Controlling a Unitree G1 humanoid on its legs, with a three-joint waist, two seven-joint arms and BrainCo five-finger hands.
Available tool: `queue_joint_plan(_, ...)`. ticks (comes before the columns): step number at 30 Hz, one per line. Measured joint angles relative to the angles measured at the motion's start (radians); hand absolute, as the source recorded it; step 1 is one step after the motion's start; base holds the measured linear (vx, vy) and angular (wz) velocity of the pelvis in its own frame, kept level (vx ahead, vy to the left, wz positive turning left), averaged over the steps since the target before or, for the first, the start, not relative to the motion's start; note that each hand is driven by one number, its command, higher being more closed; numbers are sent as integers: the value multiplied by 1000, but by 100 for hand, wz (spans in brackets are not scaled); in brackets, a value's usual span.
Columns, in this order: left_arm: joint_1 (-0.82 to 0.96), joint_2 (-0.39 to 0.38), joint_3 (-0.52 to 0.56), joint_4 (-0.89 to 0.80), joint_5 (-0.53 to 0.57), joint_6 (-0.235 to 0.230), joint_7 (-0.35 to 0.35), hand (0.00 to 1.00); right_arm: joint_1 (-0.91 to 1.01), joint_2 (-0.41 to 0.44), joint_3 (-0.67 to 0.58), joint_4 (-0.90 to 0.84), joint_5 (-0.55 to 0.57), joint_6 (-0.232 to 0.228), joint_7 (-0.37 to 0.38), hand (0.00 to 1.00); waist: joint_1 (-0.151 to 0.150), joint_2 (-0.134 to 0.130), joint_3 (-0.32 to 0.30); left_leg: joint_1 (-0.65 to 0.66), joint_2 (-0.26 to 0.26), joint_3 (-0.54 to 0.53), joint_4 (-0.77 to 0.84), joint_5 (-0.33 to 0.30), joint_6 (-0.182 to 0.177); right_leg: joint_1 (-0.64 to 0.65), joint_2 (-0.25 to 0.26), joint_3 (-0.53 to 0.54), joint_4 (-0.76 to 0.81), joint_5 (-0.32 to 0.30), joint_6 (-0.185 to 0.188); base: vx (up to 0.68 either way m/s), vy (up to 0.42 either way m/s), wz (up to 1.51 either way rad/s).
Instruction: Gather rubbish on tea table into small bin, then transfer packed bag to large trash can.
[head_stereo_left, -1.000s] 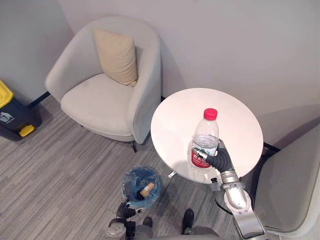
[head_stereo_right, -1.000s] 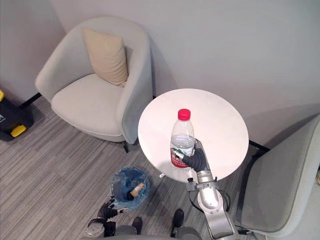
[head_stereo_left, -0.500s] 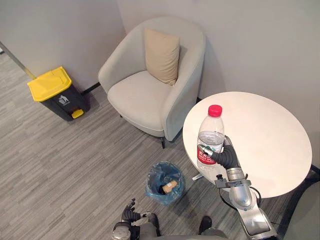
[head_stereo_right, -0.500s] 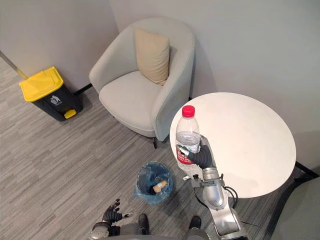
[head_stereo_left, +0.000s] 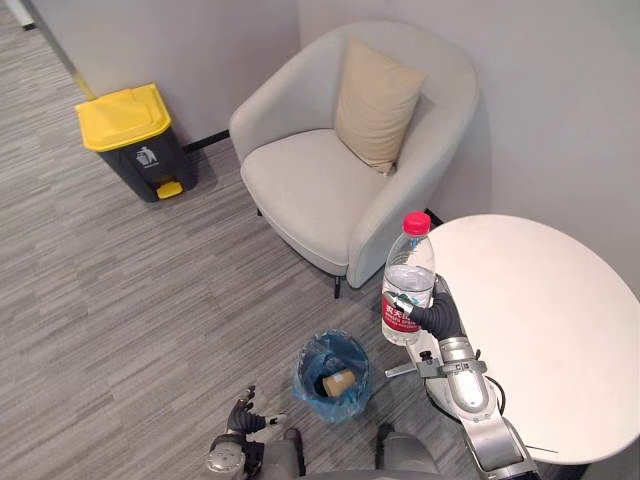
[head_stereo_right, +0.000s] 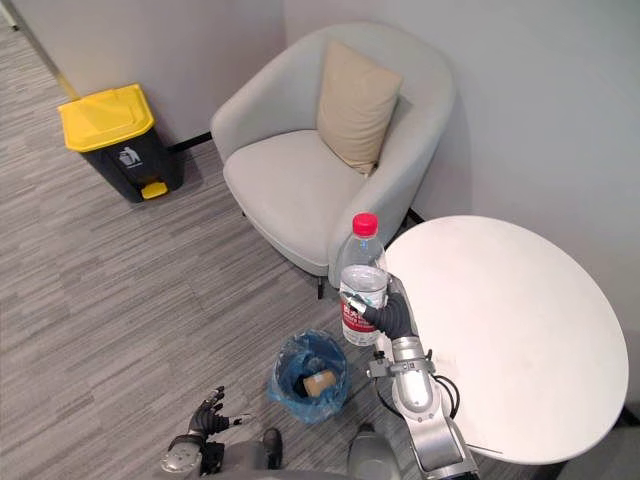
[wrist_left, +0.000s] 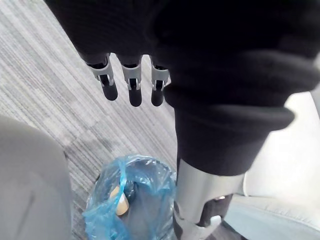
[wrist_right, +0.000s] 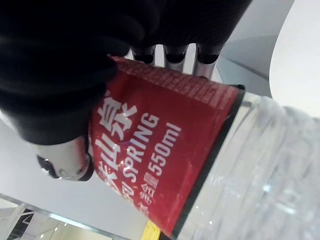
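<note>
Right hand (head_stereo_left: 436, 319): closed round the lower half of the water bottle (head_stereo_left: 408, 278) — fingers and thumb wrap the red label (wrist_right: 161, 150), as the right wrist view shows from close by.
Water bottle: clear plastic, upright, red cap (head_stereo_left: 416, 223) on top; carried in the right hand at the rim of the worktop, on the side facing the armchair and the small bin. Its base shows against the floor, off the worktop's surface.
Worktop (head_stereo_left: 560, 320): round, white, to the robot's right.
Left hand (head_stereo_left: 241, 414): low at the robot's left side, above the floor; fingers (wrist_left: 131, 83) straight and spread, holding nothing.
Small bin (head_stereo_left: 333, 377): stands on the floor between the left hand and the worktop, near the worktop's rim; lined with a blue bag (wrist_left: 105, 200) whose edge folds over the bin's rim.
Bin contents: one tan object (head_stereo_left: 338, 382) lies inside the bag — its kind cannot be told.
Large trash can (head_stereo_left: 135, 140): dark body, yellow lid, against the wall, well apart from the small bin.
Armchair (head_stereo_left: 330, 185): light grey, between the large trash can and the worktop; a beige cushion (head_stereo_left: 378, 104) leans upright against its back.
Floor (head_stereo_left: 120, 300): grey striped planks.
</note>
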Motion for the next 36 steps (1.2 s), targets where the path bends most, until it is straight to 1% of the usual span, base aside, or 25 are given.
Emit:
queue_joint_plan(1,4,-9,5,-1,0,-1,1,0,2,-4,1,2,0,2,1,100,3,9,-1,3,11,-3,-5,0,0,17,8,-7,-25,5,6,35,-28,11)
queue_joint_plan(2,5,-12,10,0,0,-1,1,0,2,-4,5,2,0,2,1,100,4,14,-3,7,19,-7,-18,2,-4,31,12,-12,-53,18,3,40,-22,9)
queue_joint_plan(5,7,-12,12,2,2,-1,0,0,9,-4,0,2,0,2,2,100,5,12,-3,20,33,-19,-46,14,-20,73,30,-29,-129,53,3,24,-35,9)
queue_joint_plan(9,11,-12,13,2,8,-1,-1,0,39,-1,2,2,0,1,21,100,6,11,-5,43,30,-48,-61,26,-29,129,35,-66,-167,61,5,-4,-37,26)
queue_joint_plan(10,11,-12,13,2,8,-1,-1,0,39,3,3,2,0,1,22,100,10,10,-5,42,30,-50,-62,30,-30,129,36,-68,-169,62,3,-43,-24,19)
queue_joint_plan(11,11,-12,13,1,8,-1,-1,0,39,8,7,4,0,1,23,100,21,10,-5,41,30,-55,-79,48,-35,129,37,-74,-178,70,0,-45,-24,12)
queue_joint_plan(14,10,-10,17,1,8,-2,-1,0,14,4,45,53,7,-3,35,100,27,8,-3,22,29,-89,-92,77,-41,124,40,-110,-175,76,-5,-84,-42,33)
queue_joint_plan(17,4,-9,19,0,8,-12,0,0,-43,-13,96,93,19,-4,42,100,37,15,15,-33,31,-105,-67,83,-44,76,46,-124,-128,68,-17,-196,-32,23)
queue_joint_plan(18,-11,-6,20,0,8,-19,0,0,-88,-25,127,101,30,-5,43,100,40,22,45,-71,30,-112,-36,84,-45,30,43,-124,-75,52,-24,-212,-22,12)
queue_joint_plan(20,-54,-1,20,1,6,-18,1,0,-171,-38,170,143,51,-11,44,100,45,31,90,-157,19,-125,23,84,-45,-77,26,-125,43,14,-28,-307,-10,17)
queue_joint_plan(22,-89,7,21,-4,5,-21,2,0,-237,-42,195,188,55,-9,45,100,55,35,145,-208,8,-127,50,81,-45,-141,5,-128,124,-20,-30,-325,-20,28)
queue_joint_plan(23,-106,8,21,-11,3,-21,4,0,-270,-52,214,210,61,-4,45,100,56,43,155,-259,7,-126,65,80,-47,-190,-8,-141,157,-25,-30,-253,-23,44)
queue_joint_plan(24,-117,8,21,-11,1,-20,4,0,-287,-57,222,218,61,-3,45,100,56,47,165,-282,7,-122,68,81,-47,-219,-14,-148,170,-26,-30,-175,-15,40)
queue_joint_plan(25,-123,9,26,-25,-8,-22,6,0,-317,-62,235,234,61,-3,44,100,57,43,186,-311,9,-106,72,81,-46,-254,-24,-149,192,-26,-30,-146,-12,25)
queue_joint_plan(27,-139,8,43,-52,-17,-22,11,0,-355,-69,240,241,61,8,43,100,63,51,212,-376,16,-88,123,82,-45,-316,-33,-145,246,-35,-29,-214,1,7)
queue_joint_plan(28,-220,-3,61,-106,-32,-20,38,0,-500,-69,239,244,59,21,12,100,69,48,250,-603,35,-34,259,87,-33,-546,-61,-118,388,-58,-25,-210,16,-2)
queue_joint_plan(29,-237,-17,63,-115,-32,-20,45,0,-519,-70,239,244,57,34,-2,100,73,47,261,-631,38,-34,281,85,-28,-569,-62,-116,402,-57,-28,-161,18,-2)
queue_joint_plan(31,-249,-29,73,-144,-33,-21,46,0,-523,-70,236,244,56,47,-12,100,84,42,282,-635,43,-24,311,81,-23,-567,-66,-114,422,-64,-30,44,1,-1)
queue_joint_plan(32,-250,-29,82,-153,-33,-22,47,0,-538,-65,233,252,55,44,-14,100,87,39,290,-638,42,-13,313,80,-21,-569,-70,-113,427,-73,-28,27,-11,4)
queue_joint_plan(33,-256,-27,87,-159,-33,-21,48,0,-563,-64,232,271,51,36,-14,100,81,36,302,-645,40,-11,316,80,-20,-578,-73,-113,436,-77,-27,-16,-13,7)
queue_joint_plan(34,-279,-37,95,-181,-34,-21,53,0,-634,-71,230,306,47,33,-31,100,80,39,301,-718,40,-13,361,81,-20,-650,-78,-113,477,-78,-28,-48,-6,5)
queue_joint_plan(35,-299,-36,96,-211,-43,-26,67,0,-690,-79,222,326,44,37,-49,100,83,43,298,-793,47,-11,398,73,-10,-720,-77,-109,508,-90,-33,-95,-10,8)
queue_joint_plan(36,-342,-37,98,-229,-51,-42,76,0,-774,-77,185,364,39,40,-68,100,85,42,304,-890,47,-13,424,68,-5,-820,-81,-101,551,-102,-28,-106,-14,12)
